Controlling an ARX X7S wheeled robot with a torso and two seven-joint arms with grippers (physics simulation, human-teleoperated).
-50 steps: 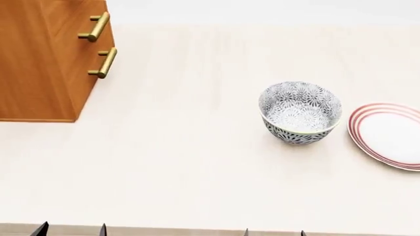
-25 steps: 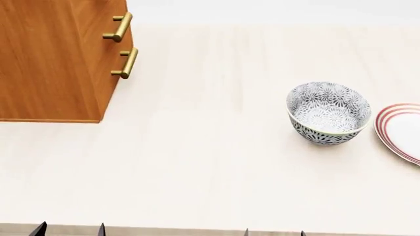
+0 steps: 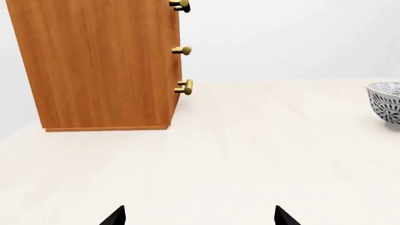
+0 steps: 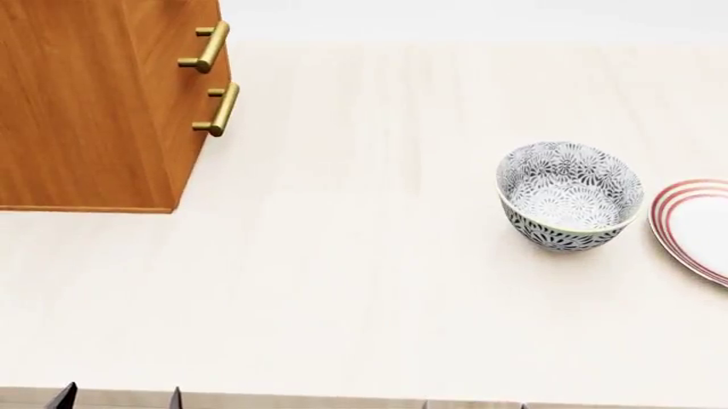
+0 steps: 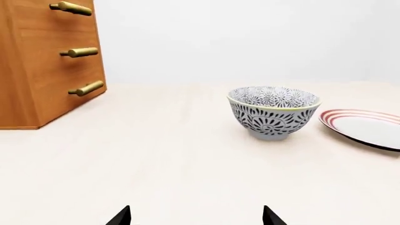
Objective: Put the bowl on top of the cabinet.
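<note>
The bowl (image 4: 569, 196), white with a dense dark-grey floral pattern, stands upright on the pale table (image 4: 341, 290), right of centre. The right wrist view has the bowl (image 5: 274, 112) straight ahead, and the left wrist view catches only part of the bowl (image 3: 386, 101) at the frame's side. At the far left rises the orange-brown cabinet (image 4: 91, 102) with brass bar handles (image 4: 216, 109); its top is out of view. My left gripper (image 3: 198, 216) is open over bare table, well short of the cabinet (image 3: 100, 65). Open too, my right gripper (image 5: 196, 218) holds nothing, well short of the bowl.
A flat white plate with red rings (image 4: 696, 226) lies just right of the bowl, partly cut off by the frame. The table's near edge (image 4: 341, 400) runs along the bottom of the head view, where the left fingertips (image 4: 66, 397) poke in.
The head view shifted left a second ago, so cabinet and bowl sit further right in the picture. It has held steady since. The fingertips have sunk slightly at the bottom edge.
</note>
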